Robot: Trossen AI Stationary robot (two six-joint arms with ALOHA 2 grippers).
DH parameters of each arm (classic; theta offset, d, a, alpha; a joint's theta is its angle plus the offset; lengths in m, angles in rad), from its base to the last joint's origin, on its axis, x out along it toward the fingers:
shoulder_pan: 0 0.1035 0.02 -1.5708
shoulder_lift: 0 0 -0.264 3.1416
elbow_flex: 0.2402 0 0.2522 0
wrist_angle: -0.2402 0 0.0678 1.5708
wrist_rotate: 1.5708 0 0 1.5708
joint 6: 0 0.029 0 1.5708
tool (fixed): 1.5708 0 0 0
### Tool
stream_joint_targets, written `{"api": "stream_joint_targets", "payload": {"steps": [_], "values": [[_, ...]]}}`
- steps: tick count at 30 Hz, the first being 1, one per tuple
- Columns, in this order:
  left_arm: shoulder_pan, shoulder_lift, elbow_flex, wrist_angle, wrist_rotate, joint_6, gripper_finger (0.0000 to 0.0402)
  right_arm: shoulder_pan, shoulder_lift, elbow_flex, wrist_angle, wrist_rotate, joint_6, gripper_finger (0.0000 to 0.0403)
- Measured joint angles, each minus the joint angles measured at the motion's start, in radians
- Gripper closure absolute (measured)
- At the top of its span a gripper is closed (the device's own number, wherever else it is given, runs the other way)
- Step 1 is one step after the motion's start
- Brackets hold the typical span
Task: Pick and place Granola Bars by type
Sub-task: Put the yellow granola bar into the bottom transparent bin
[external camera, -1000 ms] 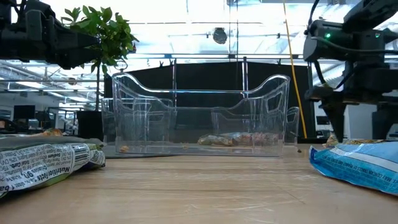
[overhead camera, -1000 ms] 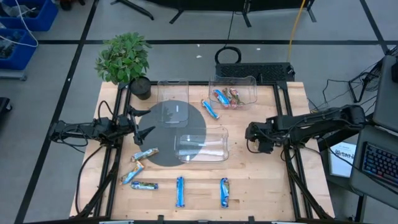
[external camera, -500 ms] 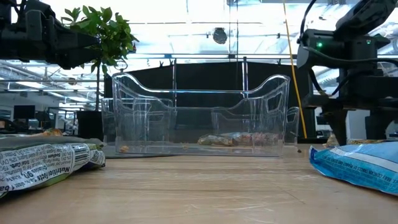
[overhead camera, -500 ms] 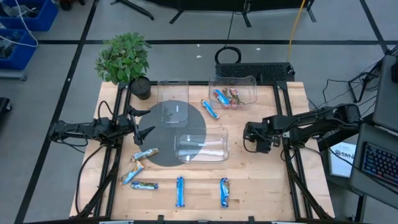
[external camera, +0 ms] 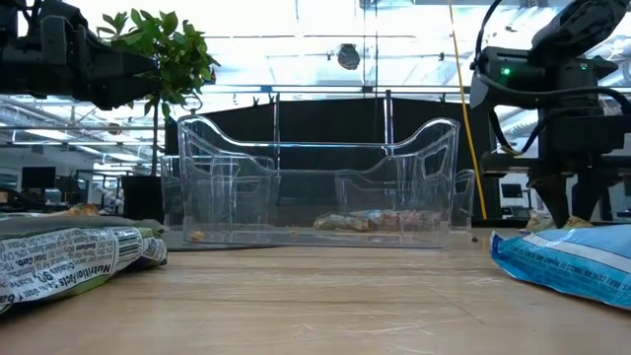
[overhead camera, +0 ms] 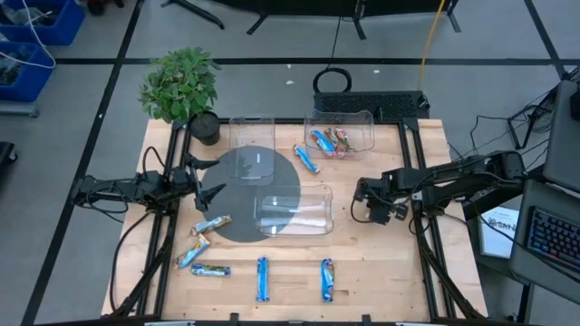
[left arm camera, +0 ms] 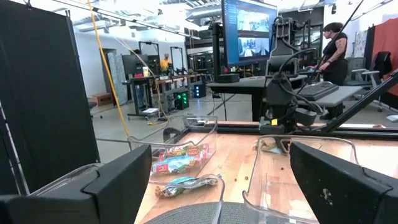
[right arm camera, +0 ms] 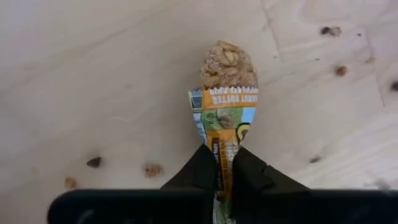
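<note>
High view, landmark: every place here is given relative to the near clear bin point(overhead camera: 294, 210), which sits half on the dark round mat point(overhead camera: 249, 192) in the middle of the tabletop point(overhead camera: 390, 272).
Left pincer: left pincer point(overhead camera: 214, 193) waits well to the left of that bin, over the mat's left edge, its fingers point(left arm camera: 339, 177) spread wide with nothing between them.
Loose bars, left: three Granola Bars lie left of and nearer than the bin; the tan-gold bar point(overhead camera: 211, 224) rests on the mat's near edge.
Loose bars, front: two blue bars lie nearer than the bin; the first blue bar point(overhead camera: 262, 277) is under its left half, the second blue bar point(overhead camera: 327, 279) under its right end.
Sorted bars: a few bars already lie in the far bin point(overhead camera: 341, 134) beyond it, with one more bar point(overhead camera: 305, 158) on the wood between the two bins.
Right pincer: right pincer point(overhead camera: 380, 213) is just right of the bin, low at the wood, fingers point(right arm camera: 252, 171) pressed together around the middle of a torn tan-gold bar point(right arm camera: 225, 112), whose granola shows at the far tip.
Step in hand: judged as the grasp before the lift. The hold is around the wrapper's middle, but a straight, slow rise seems wise; a swing could shed crumbs or slip the wrapper.
</note>
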Motion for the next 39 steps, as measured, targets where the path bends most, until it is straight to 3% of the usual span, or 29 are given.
{"api": "stream_joint_targets", "payload": {"steps": [7, 19, 31, 39], "values": [[0.0, 0.0, 0.0, 0.0, 0.0, 0.0, 0.0023, 0.068, -0.085, 0.037, -0.005, 0.015, 0.215, 0.0395], [0.0, 0.0, 0.0, 0.0, 0.0, 0.0, 0.0023, 0.313, -0.23, 0.26, -0.085, 0.24, 0.522, 0.0398], [0.0, 0.0, 0.0, 0.0, 0.0, 0.0, 0.0023, 0.536, -0.183, 0.57, -0.085, 0.583, 0.754, 0.04], [0.0, 0.0, 0.0, 0.0, 0.0, 0.0, 0.0023, 0.609, -0.089, 0.791, 0.012, 0.755, 0.874, 0.04]]}}
